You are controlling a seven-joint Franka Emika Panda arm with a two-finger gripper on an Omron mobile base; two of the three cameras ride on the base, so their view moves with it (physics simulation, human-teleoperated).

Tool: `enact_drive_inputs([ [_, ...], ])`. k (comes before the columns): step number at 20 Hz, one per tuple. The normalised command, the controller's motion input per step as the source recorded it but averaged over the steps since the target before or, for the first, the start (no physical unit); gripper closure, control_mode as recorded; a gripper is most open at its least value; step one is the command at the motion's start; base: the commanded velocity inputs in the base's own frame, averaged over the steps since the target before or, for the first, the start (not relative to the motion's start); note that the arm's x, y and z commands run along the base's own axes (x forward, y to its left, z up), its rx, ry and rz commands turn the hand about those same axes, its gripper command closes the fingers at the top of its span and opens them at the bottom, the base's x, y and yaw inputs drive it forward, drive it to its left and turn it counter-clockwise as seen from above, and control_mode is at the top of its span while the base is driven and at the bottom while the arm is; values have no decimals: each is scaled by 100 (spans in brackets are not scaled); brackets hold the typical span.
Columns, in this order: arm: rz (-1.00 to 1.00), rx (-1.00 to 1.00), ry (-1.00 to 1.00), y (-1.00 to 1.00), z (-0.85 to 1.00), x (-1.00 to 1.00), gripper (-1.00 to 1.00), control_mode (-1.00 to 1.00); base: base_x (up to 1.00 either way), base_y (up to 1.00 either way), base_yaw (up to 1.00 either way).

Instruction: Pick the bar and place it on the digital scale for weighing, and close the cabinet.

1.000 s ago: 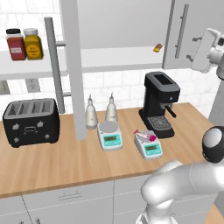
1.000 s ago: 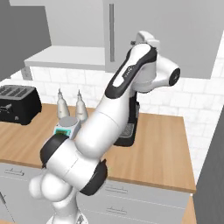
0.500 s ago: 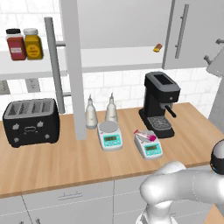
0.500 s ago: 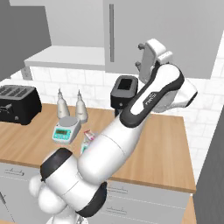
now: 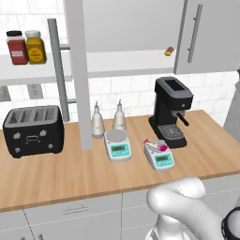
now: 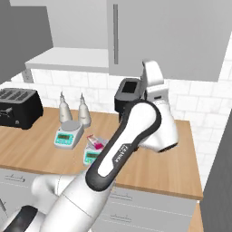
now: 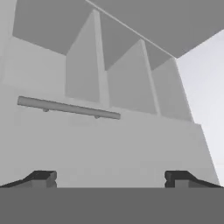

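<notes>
The pink-magenta bar (image 5: 155, 145) (image 6: 94, 142) lies on the silver pan of the digital scale (image 5: 160, 158) (image 6: 94, 155) nearest the coffee machine. The cabinet stands open: its left grey door (image 5: 78, 70) sticks out edge-on over the counter, with its long handle (image 5: 58, 70) beside it. The right door (image 5: 208, 33) (image 6: 167, 36) is flat against the front. My gripper (image 7: 110, 178) is open and holds nothing. Its fingertips (image 7: 43, 176) stand wide apart, facing a grey door panel with a bar handle (image 7: 68, 107). The hand is raised in front of the coffee machine in the right base view.
A second scale (image 5: 117, 145) stands left of the first, with two bottles (image 5: 97, 122) behind it. A black toaster (image 5: 33, 130) sits at the left and a black coffee machine (image 5: 170, 110) at the right. Spice jars (image 5: 26, 47) and a small orange-brown item (image 5: 168, 50) are on the white shelf (image 5: 122, 63).
The hand has moved out of the left base view. In the right base view the hand has dropped lower. The bar stays on the scale.
</notes>
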Motion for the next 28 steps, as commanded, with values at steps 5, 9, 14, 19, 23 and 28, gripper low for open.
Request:
enact_drive_inputs([
  [5,-18,31,0,1,6,-100,-100,-100,0,0,0],
  [9,-14,33,0,4,0,-88,-100,-100,0,0,0],
  [14,-9,31,0,29,-1,-67,-100,-100,0,0,0],
  [19,-4,21,0,66,-2,-50,-100,-100,0,0,0],
  [23,0,-2,-1,41,10,-61,-100,-100,0,0,0],
  [28,13,-27,5,90,19,-86,-100,-100,0,0,0],
])
